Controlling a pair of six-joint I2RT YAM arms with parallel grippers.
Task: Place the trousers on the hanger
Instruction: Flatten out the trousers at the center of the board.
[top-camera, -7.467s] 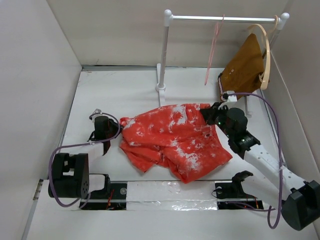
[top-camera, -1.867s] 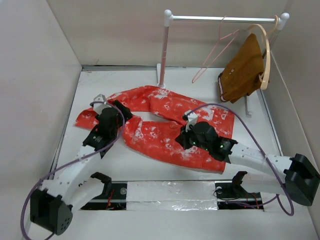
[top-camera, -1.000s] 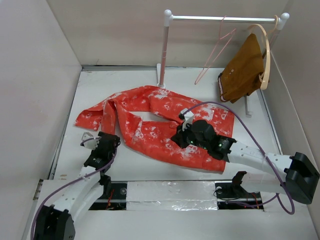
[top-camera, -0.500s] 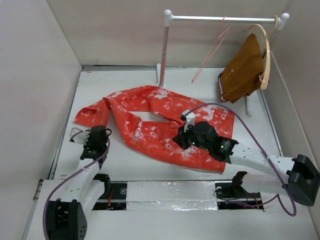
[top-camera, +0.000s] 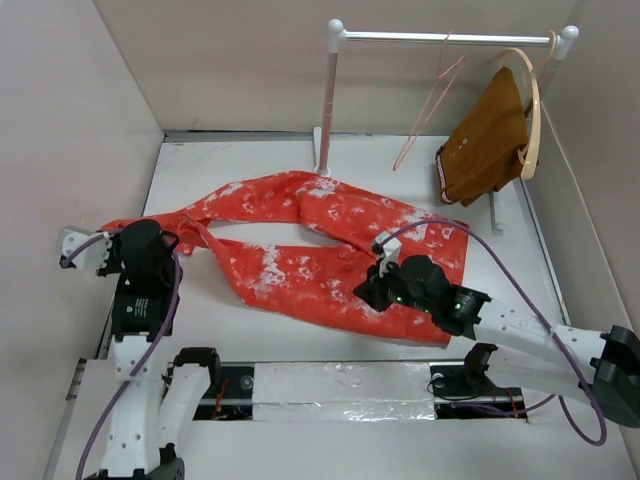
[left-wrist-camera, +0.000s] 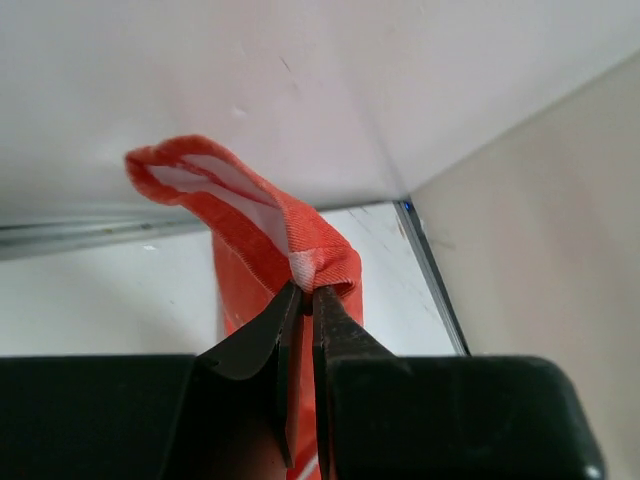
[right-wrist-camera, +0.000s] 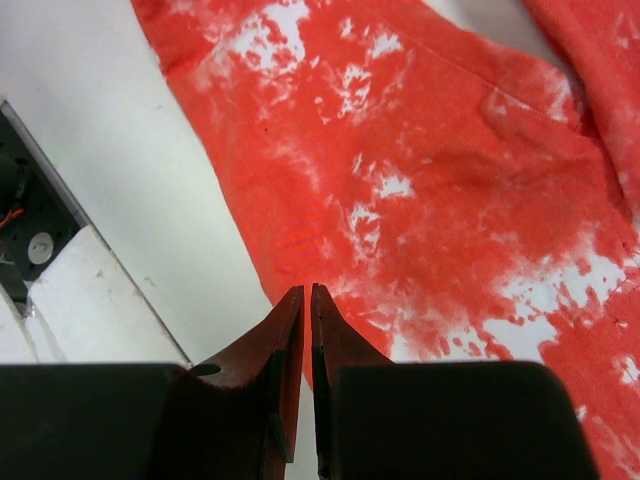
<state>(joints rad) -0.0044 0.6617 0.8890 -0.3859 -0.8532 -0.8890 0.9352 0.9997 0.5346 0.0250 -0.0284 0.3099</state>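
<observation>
The orange-red trousers (top-camera: 330, 240) with white splotches lie spread across the table, one leg stretched out to the left. My left gripper (top-camera: 163, 243) is shut on the end of that leg and holds it lifted near the left wall; the left wrist view shows the folded cloth (left-wrist-camera: 290, 240) pinched between the closed tips (left-wrist-camera: 307, 290). My right gripper (top-camera: 368, 290) is shut with nothing visible between its jaws, low over the trousers' near edge (right-wrist-camera: 450, 170), tips (right-wrist-camera: 305, 290) at the cloth's border. The thin pale-pink hanger (top-camera: 425, 110) hangs from the rack rod, apart from both grippers.
A white clothes rack (top-camera: 327, 100) stands at the back, its rod (top-camera: 480, 38) running right. A mustard-brown garment (top-camera: 490, 135) hangs on a wooden hanger (top-camera: 533, 100) at its right end. Walls close the left (top-camera: 70, 150) and right sides. The arm bases' rail (top-camera: 330, 385) runs along the near edge.
My left gripper has taken hold of the left leg's end and pulled it left and up toward the wall, stretching the leg. My right gripper has slid slightly left and nearer on the cloth.
</observation>
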